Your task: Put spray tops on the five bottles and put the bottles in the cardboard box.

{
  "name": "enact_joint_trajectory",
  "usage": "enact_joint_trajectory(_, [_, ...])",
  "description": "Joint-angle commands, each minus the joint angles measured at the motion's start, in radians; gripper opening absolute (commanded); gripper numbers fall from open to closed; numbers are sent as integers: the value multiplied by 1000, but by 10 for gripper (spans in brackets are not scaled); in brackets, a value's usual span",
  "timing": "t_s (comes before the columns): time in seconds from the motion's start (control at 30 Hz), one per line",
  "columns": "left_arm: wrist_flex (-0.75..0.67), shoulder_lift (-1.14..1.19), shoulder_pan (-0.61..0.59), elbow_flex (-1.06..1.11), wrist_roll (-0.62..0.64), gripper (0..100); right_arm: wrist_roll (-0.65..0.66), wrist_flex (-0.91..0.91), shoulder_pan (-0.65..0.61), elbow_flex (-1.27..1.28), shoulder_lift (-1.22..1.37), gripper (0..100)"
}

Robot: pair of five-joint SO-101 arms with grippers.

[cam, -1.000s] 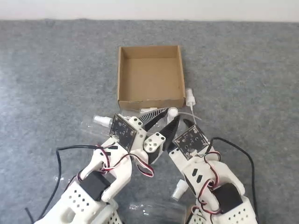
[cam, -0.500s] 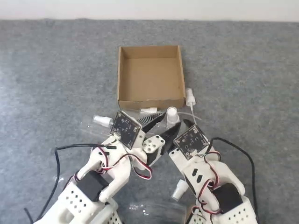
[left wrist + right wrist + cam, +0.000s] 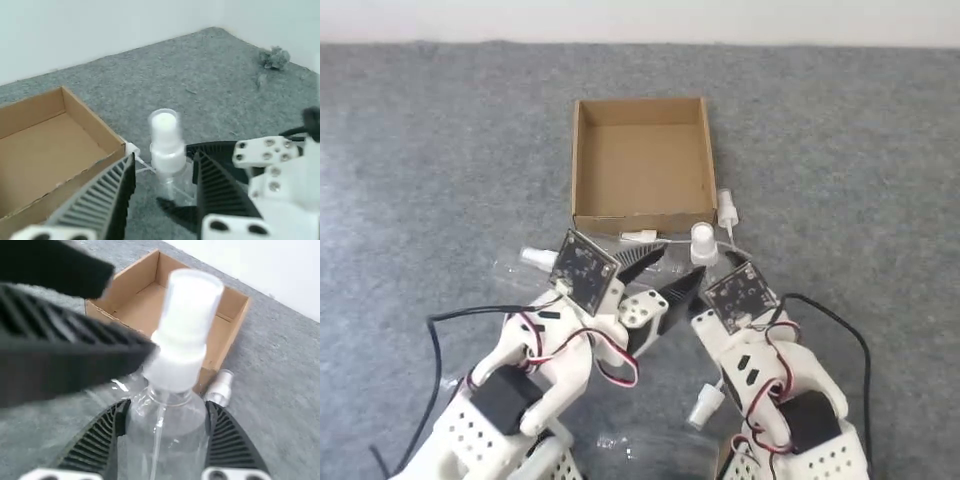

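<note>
Our left claw is released, fingers spread either side of the spray top on the bottle. That bottle stands upright, grasped by our clenched right claw. The cardboard box sits open just beyond both claws, and a loose spray top lies past the right claw, beside the box's wall.

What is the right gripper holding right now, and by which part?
The right gripper holds a clear bottle upright by its upper body, just below the spray top.
</note>
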Motion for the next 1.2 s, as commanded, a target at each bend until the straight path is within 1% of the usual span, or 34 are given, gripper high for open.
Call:
enact_joint_trajectory(0.0, [0,-17,-72,-62,-9,175,-69,-62,107,-69,-16,31])
enact_joint_trajectory(0.07, [0,-17,-94,-62,-8,175,-101,-88,153,-72,-16,31])
enact_joint_trajectory(0.13, [0,-17,-95,-59,-8,175,-94,-116,188,-81,-16,31])
enact_joint_trajectory(0.27, [0,-17,-94,-54,-8,175,-97,-156,211,-123,-8,30])
enact_joint_trajectory(0.4, [0,-17,-100,-54,-8,176,-97,-173,206,-163,-7,30])
enact_joint_trajectory(0.53, [0,-17,-94,-44,-8,175,-94,-231,206,-186,-7,30])
enact_joint_trajectory(0.63, [-44,-17,-94,-12,-11,175,-95,-272,205,-203,-5,30])
enact_joint_trajectory(0.77, [-98,-17,-92,27,-83,173,-98,-297,205,-244,-5,30])
enact_joint_trajectory(0.83, [-98,-17,-92,27,-84,173,-100,-309,205,-259,-5,30])
enact_joint_trajectory(0.9, [-97,-17,-69,28,-84,175,-103,-329,203,-267,-5,30])
enact_joint_trajectory(1.03, [-101,-17,11,58,-84,178,-164,-395,200,-272,36,30])
enact_joint_trajectory(1.17, [-127,-17,18,61,-2,191,-176,-400,156,-328,173,30])
